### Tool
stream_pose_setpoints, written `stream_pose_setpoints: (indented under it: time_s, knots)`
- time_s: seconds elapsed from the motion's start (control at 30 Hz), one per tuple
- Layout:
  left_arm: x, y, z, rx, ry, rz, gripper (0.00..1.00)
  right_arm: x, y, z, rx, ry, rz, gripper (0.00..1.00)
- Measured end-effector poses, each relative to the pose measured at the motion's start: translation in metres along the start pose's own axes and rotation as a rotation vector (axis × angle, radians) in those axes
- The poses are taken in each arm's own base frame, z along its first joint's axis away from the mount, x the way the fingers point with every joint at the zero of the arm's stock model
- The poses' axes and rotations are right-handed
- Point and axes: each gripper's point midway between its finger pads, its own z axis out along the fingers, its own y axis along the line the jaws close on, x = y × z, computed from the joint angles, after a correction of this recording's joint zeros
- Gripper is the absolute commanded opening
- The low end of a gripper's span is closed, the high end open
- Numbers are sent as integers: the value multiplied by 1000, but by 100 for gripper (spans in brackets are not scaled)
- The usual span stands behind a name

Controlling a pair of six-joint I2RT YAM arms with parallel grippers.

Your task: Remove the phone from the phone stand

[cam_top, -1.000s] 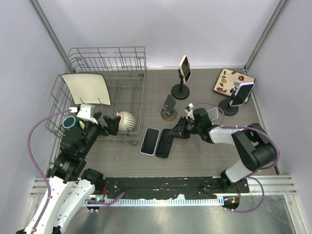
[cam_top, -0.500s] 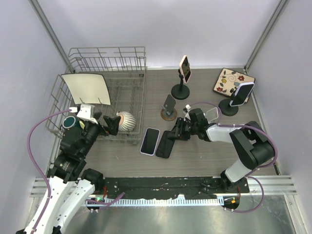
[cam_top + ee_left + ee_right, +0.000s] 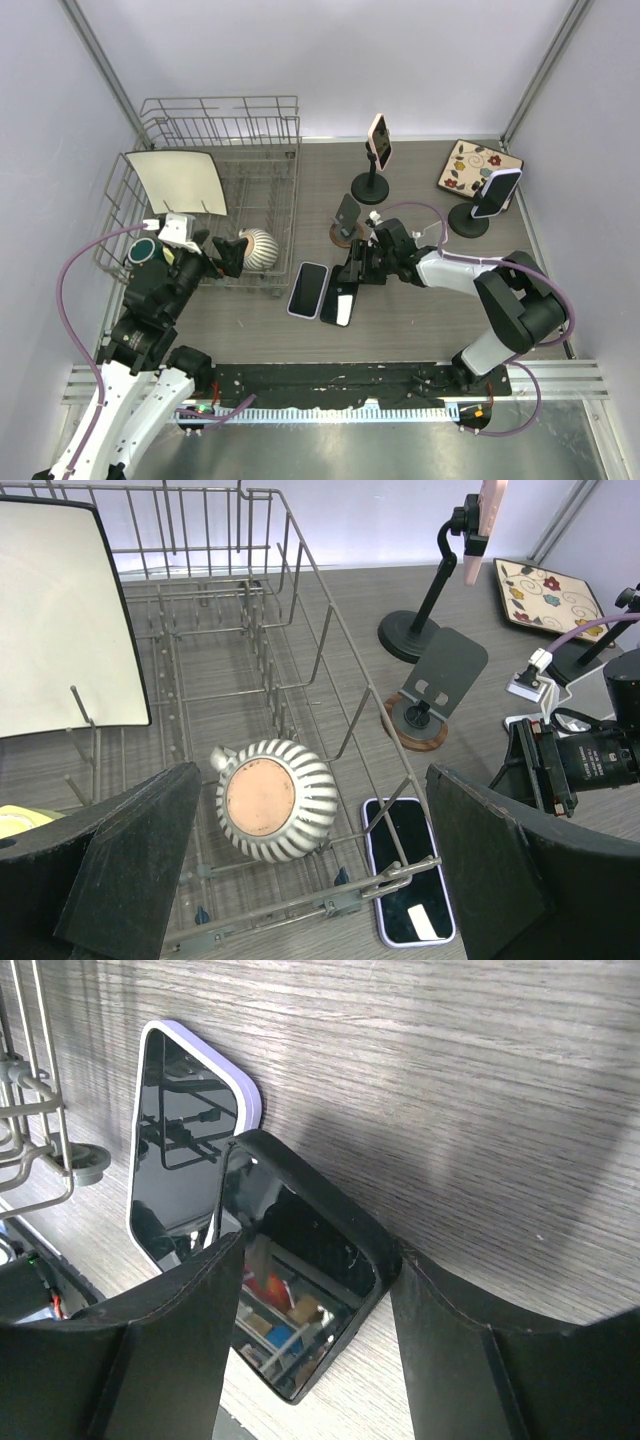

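The right gripper (image 3: 318, 1252) stood spread astride the black phone (image 3: 300, 1335) lying flat on the table (image 3: 470, 1080), lower centre, seemingly set down clear of the empty phone stand (image 3: 347, 216).

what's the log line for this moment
left gripper: open, at dish rack | right gripper: open around dark phone | dark phone: flat on table | small stand: empty

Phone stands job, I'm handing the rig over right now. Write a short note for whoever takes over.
Left gripper: open, idle over the dish rack.
Right gripper: open, low over the black phone, which lies flat on the table beside the lavender phone.
Done: small stand is empty.
To do: pink phone on the tall stand and pale phone on the right-hand stand, both mounted.
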Motion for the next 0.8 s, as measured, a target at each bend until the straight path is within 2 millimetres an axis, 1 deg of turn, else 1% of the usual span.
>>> stream_pose_setpoints:
  time_s: [0.4,0.53,0.67,0.8]
  knots:
    - [0,0,0,0,0,0,100,-5,-8,-4,118,-21,-66,72]
    - [0,0,0,0,0,0,100,-5,-12,-8,152,-30,-75,74]
    - [0,0,0,0,0,0,100,-12,-15,-18,188,-67,-86,75]
    - [0,0,0,0,0,0,100,-26,-13,-35,219,-141,-102,77]
